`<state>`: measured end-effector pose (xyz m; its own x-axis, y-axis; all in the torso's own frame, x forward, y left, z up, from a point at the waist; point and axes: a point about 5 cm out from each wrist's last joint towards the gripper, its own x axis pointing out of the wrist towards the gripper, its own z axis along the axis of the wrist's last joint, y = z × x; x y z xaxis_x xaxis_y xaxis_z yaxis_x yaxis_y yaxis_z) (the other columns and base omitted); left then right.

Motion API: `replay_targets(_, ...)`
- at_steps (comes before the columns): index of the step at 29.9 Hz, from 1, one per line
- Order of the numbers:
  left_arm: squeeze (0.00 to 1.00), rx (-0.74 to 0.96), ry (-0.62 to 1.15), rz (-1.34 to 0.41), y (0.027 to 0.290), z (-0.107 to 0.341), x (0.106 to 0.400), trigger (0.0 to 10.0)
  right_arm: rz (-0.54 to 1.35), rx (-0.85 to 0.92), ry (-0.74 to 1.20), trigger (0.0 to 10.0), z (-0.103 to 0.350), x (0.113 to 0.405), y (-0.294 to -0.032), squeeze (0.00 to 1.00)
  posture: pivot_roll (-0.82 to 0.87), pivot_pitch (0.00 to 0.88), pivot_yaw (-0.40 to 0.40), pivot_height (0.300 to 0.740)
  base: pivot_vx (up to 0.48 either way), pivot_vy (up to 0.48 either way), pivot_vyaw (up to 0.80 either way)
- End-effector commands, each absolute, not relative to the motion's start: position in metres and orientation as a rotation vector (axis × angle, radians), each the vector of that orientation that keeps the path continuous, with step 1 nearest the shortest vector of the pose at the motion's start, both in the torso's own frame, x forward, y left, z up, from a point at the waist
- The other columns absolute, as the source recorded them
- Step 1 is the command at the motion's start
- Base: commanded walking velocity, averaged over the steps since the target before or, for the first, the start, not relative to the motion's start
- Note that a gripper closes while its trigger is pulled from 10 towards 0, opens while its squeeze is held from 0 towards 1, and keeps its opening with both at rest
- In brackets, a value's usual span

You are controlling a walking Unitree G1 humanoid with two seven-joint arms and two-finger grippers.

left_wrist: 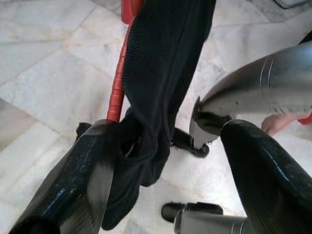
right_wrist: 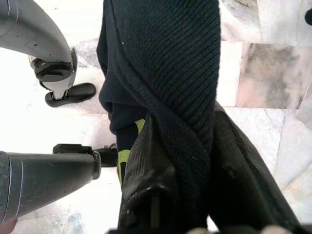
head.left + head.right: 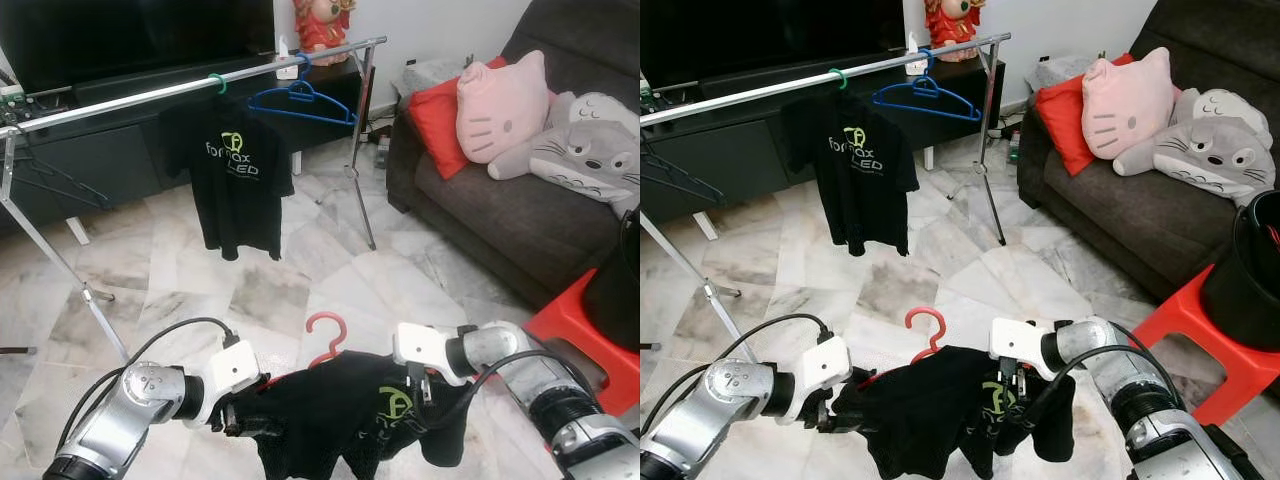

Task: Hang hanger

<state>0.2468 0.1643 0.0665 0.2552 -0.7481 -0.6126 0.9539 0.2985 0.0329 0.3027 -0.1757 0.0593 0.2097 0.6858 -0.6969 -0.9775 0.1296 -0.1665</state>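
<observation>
Left end effector (image 3: 228, 415): open at the bunched left shoulder of a black T-shirt (image 3: 345, 415); in the left wrist view the cloth and the arm of the red hanger (image 3: 325, 338) sit unclamped by 1 black finger (image 1: 73, 190). Right end effector (image 3: 420, 385): closed on the right side of the same garment, with dark knit fabric pinched between its fingers (image 2: 146, 180) in the right wrist view. The shirt is draped on the red hanger, whose hook stands up between the 2 arms, low above the marble floor (image 3: 250, 290). Ahead stands a metal clothes rail (image 3: 150, 95). It carries a second black T-shirt (image 3: 230, 175) on a green hook (image 3: 217, 83) and, beside it, a bare blue hanger (image 3: 300, 100). A dark sofa (image 3: 500, 210) with plush cushions sits to the right, near a red stool (image 3: 580, 335).
</observation>
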Motion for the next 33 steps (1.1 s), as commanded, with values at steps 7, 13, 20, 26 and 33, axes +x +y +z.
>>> replay_targets(7, 0.0, 0.486, 0.576, -1.229, 0.164, 0.064, 0.244, 10.0, 1.284, -0.706, 0.475, 10.0, 0.067, 0.31, -0.171, 0.0, -0.01, 0.0, -0.03, 0.74, 0.0, 0.0, 0.0)
replay_targets(13, 0.0, 0.547, 0.58, -1.189, 0.165, 0.057, 0.249, 10.0, 1.317, -0.691, 0.468, 10.0, 0.069, 0.309, -0.168, 0.0, -0.01, 0.0, -0.029, 0.74, 0.0, 0.0, 0.0)
replay_targets(20, 0.0, 0.58, 0.581, -1.167, 0.164, 0.051, 0.252, 7.6, 1.333, -0.685, 0.466, 10.0, 0.067, 0.307, -0.166, 0.0, -0.02, 0.0, -0.03, 0.74, 0.0, 0.0, 0.0)
replay_targets(26, 0.0, 0.58, 0.55, -1.153, 0.163, 0.052, 0.254, 0.0, 1.329, -0.686, 0.471, 10.0, 0.066, 0.307, -0.166, 0.0, -0.01, 0.0, -0.033, 0.74, 0.0, 0.0, 0.0)
replay_targets(33, 0.0, 0.568, 0.5, -1.102, 0.165, 0.056, 0.26, 0.0, 1.323, -0.688, 0.483, 10.0, 0.063, 0.307, -0.167, 0.0, -0.01, 0.0, -0.036, 0.74, 0.0, 0.0, 0.0)
